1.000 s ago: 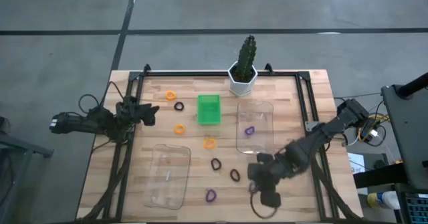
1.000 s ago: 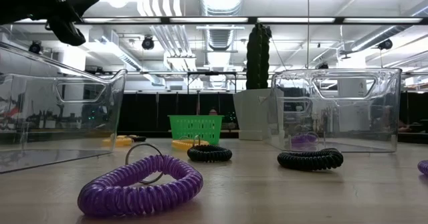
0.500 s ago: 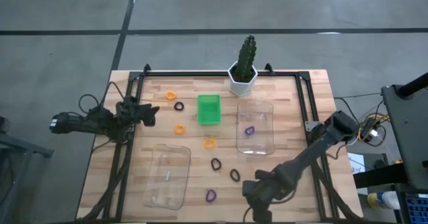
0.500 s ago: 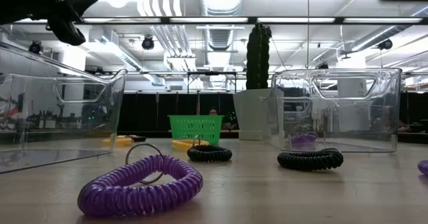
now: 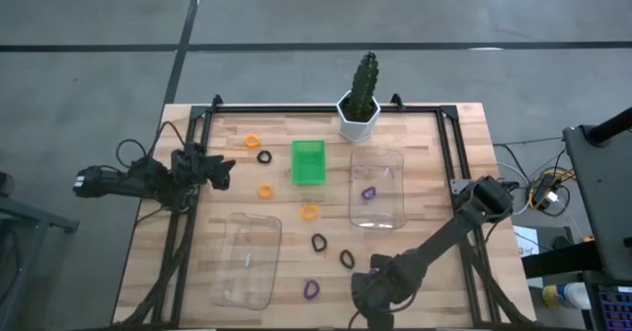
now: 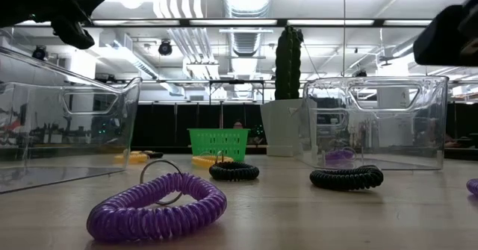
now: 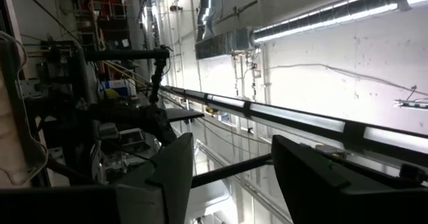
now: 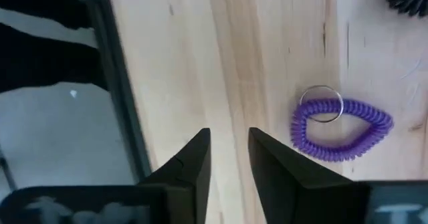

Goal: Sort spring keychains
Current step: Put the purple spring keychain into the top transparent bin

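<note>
Wooden table (image 5: 434, 173), right gripper (image 8: 229, 158) above, empty.

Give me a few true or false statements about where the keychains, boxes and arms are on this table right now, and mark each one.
1. A purple keychain lies inside the clear box near the cactus. True.
2. The green tray holds an orange keychain. False: no keychain shows in it; the orange ones lie on the table.
3. The right claw grips a purple keychain. False: it holds nothing; the purple keychain at the front edge lies on the wood apart from it.
4. The left claw is over the table's left edge, holding nothing. True.
5. Two black keychains lie between the two clear boxes. True.
</note>
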